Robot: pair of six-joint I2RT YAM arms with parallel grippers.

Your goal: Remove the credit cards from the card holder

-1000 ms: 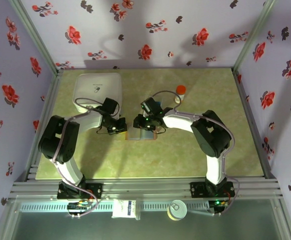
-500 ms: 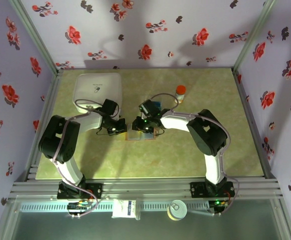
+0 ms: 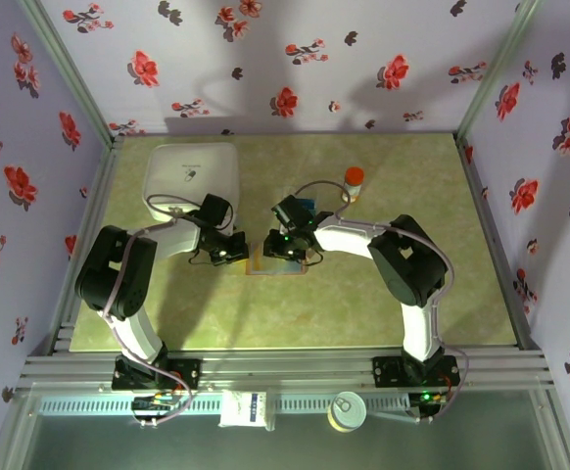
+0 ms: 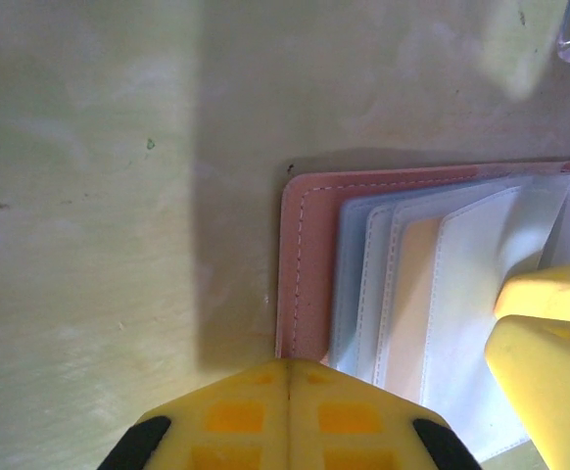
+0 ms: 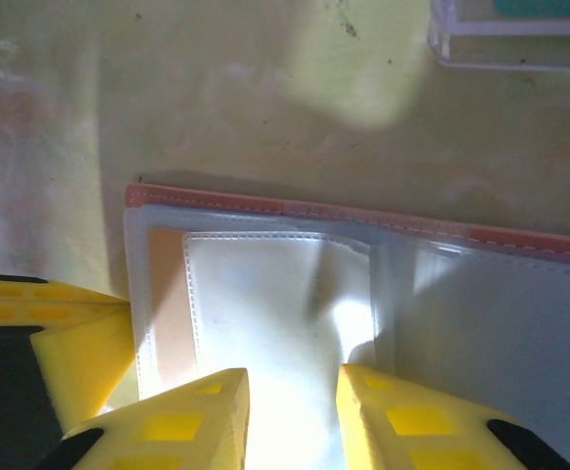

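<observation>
The card holder (image 5: pixel 295 294) lies open and flat on the green table (image 3: pixel 383 294), near the middle and a little towards my side, with both arms bent in over it from either side. Its tan stitched border runs along the far and left edges, and the pale clear pockets overlap inside it. I can see a pale card (image 5: pixel 166 323) tucked in the leftmost pocket; the glare hides whatever sits in the other sleeves. The left gripper (image 4: pixel 287 370) has its yellow fingers pressed together, and their tips sit at the holder's left edge, right on the tan border. The right gripper (image 5: pixel 293 372) has its fingers set apart, with the tips down on the bright clear pocket and that sleeve showing in the gap. A clear tray (image 5: pixel 520 44) sits just beyond the holder, apart from it. Further out are the big white container (image 3: pixel 192 181) at the far left and a small orange-capped bottle (image 3: pixel 354 178) towards the far right.
</observation>
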